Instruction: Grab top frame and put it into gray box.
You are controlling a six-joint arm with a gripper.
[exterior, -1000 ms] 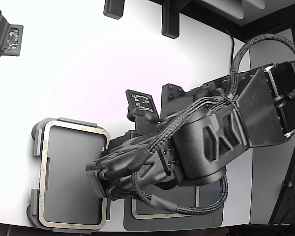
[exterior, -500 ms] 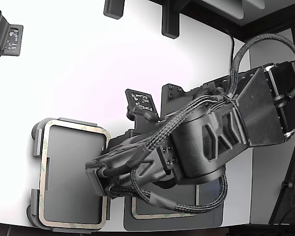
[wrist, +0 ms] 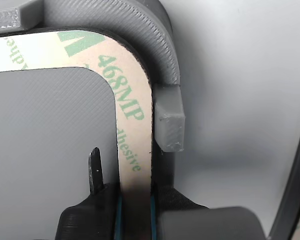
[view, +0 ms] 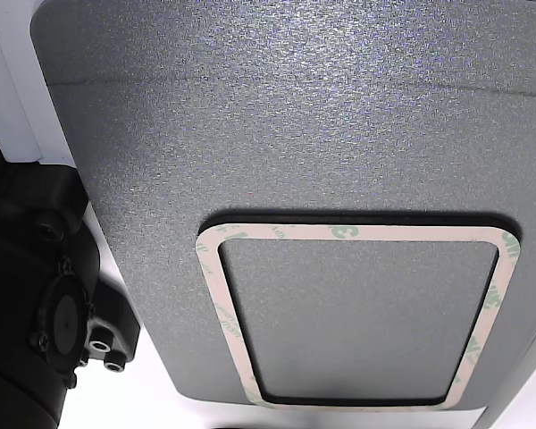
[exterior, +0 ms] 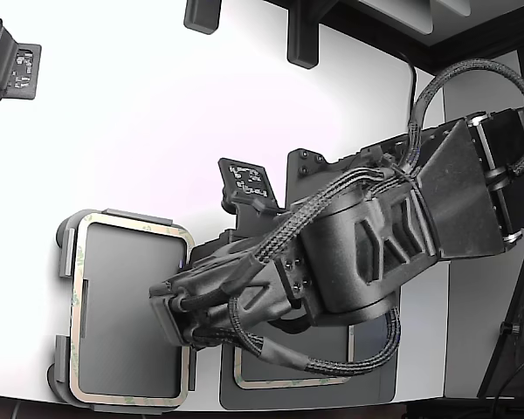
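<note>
Barely shifted left since before, the gripper (wrist: pixel 135 200) is pinched on the top frame (exterior: pixel 182 237), which is laid in the gray box (exterior: pixel 63 236) at lower left.

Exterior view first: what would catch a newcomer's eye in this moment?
The big black arm fills the exterior view's right, reaching down to the gray box at lower left. A beige frame lies in that box, and the gripper straddles its edge in the wrist view. A second frame lies on a dark gray mat in the other view.
</note>
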